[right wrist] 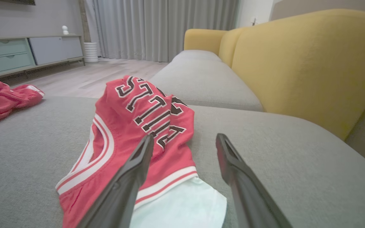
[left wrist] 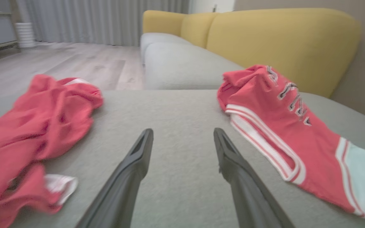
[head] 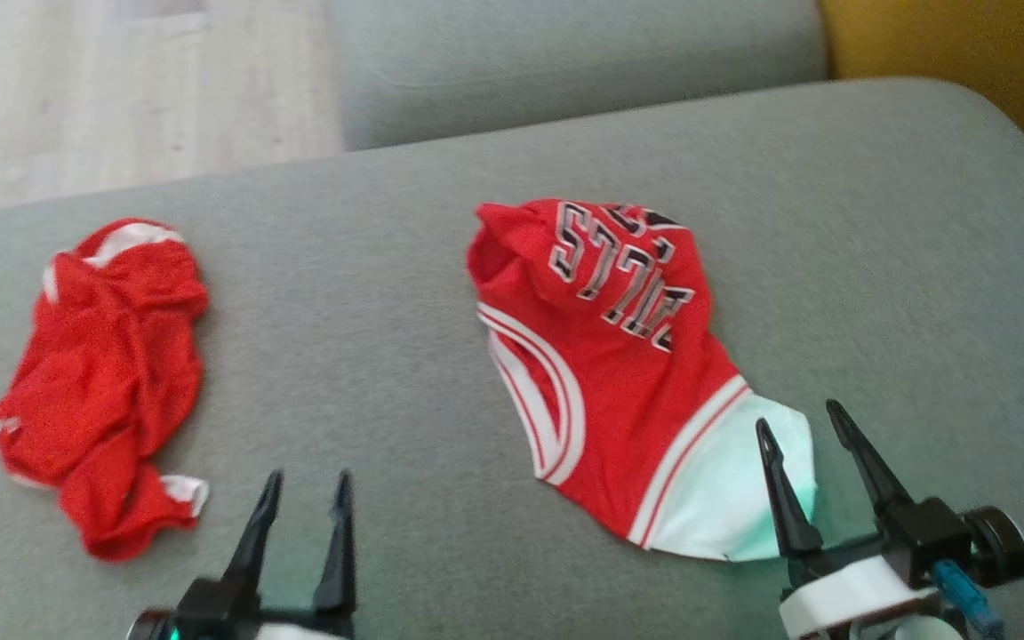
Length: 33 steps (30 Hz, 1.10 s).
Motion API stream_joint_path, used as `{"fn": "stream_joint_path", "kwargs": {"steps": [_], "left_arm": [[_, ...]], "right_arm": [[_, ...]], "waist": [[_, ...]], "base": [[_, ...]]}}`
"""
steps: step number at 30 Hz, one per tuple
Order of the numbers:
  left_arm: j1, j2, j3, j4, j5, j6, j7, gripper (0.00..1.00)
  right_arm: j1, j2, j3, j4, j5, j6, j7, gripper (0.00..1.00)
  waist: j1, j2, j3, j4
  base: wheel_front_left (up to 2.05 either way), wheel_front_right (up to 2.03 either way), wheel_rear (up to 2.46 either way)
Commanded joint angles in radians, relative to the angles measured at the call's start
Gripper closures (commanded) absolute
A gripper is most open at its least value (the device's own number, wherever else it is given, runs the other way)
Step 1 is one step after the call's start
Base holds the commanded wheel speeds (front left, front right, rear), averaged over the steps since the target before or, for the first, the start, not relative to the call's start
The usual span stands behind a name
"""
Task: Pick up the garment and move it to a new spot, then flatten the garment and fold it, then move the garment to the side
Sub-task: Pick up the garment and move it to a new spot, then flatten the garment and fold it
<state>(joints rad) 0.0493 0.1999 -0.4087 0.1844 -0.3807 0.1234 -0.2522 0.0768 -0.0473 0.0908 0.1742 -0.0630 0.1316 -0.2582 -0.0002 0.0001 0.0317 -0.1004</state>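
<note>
On the grey sofa seat (head: pixel 388 311) — a red jersey (head: pixel 619 373), just right of the middle, lying crumpled with its far end bunched up. Big black-and-white letters across the far part. White bands round one armhole, and a white strip along the near hem. Off to the left and well apart from it, a second red heap (head: pixel 103 382) with bits of white trim, all scrunched up.

Right gripper (head: pixel 796 418) at the near right, fingers spread wide, gripping nothing. One finger over the jersey's white strip, the other just past its edge over bare seat. Not touching the cloth — held well above it.

Left gripper (head: pixel 308 484) at the near edge, between the heap and the jersey. Fingers parted too, holding nothing, with bare grey seat in front of them.

Behind the seat, a yellow back rest (right wrist: pixel 296 63). Farther off, a pale wood floor (head: pixel 121 80), grey curtains (right wrist: pixel 163 28) and a low cabinet (right wrist: pixel 27 50) by the wall.
</note>
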Motion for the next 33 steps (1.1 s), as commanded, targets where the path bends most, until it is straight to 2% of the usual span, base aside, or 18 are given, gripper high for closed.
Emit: {"fn": "stream_joint_path", "kwargs": {"steps": [1,4,10,20,24,28,33], "left_arm": [[-0.014,-0.011,0.067,-0.039,0.023,-0.001,-0.009,0.0],[0.036,-0.038,0.132,-0.049,0.068,-0.019,-0.009,0.0],[0.102,-0.081,0.238,-0.045,0.13,-0.083,-0.009,0.0],[0.114,-0.131,0.337,-0.023,0.193,-0.17,-0.009,0.0],[0.118,-0.138,0.35,-0.026,0.204,-0.178,-0.009,0.0],[0.118,-0.144,0.366,-0.028,0.213,-0.187,-0.009,0.0],[0.116,-0.148,0.367,-0.035,0.218,-0.194,-0.009,0.0]], "right_arm": [[-0.012,-0.003,0.015,-0.025,-0.005,-0.001,-0.004,0.0],[0.004,-0.003,0.008,-0.016,-0.002,-0.001,-0.004,0.0],[0.033,-0.003,-0.001,0.006,0.0,-0.001,-0.004,0.0],[0.034,-0.003,0.022,0.02,-0.023,-0.001,-0.004,0.0],[0.016,-0.003,0.06,-0.015,-0.042,-0.001,-0.004,0.0],[0.004,-0.051,0.153,0.003,-0.085,-0.001,0.007,0.0],[-0.014,-0.159,0.314,0.091,-0.107,-0.001,0.141,0.0]], "waist": [[0.0002,-0.0001,-0.027,0.044],[0.0002,-0.0001,-0.037,0.07],[0.0002,-0.0001,-0.054,0.098],[0.0002,-0.0001,-0.059,0.104],[0.0002,-0.0001,-0.058,0.095],[0.0002,-0.0001,-0.06,0.088],[0.0002,-0.0001,-0.052,0.089]], "base": [[0.0,0.0,0.0],[0.0,0.0,0.0],[0.0,0.0,0.0],[0.0,0.0,0.0],[0.0,0.0,0.0],[0.0,0.0,0.0],[0.0,0.0,0.0]]}}
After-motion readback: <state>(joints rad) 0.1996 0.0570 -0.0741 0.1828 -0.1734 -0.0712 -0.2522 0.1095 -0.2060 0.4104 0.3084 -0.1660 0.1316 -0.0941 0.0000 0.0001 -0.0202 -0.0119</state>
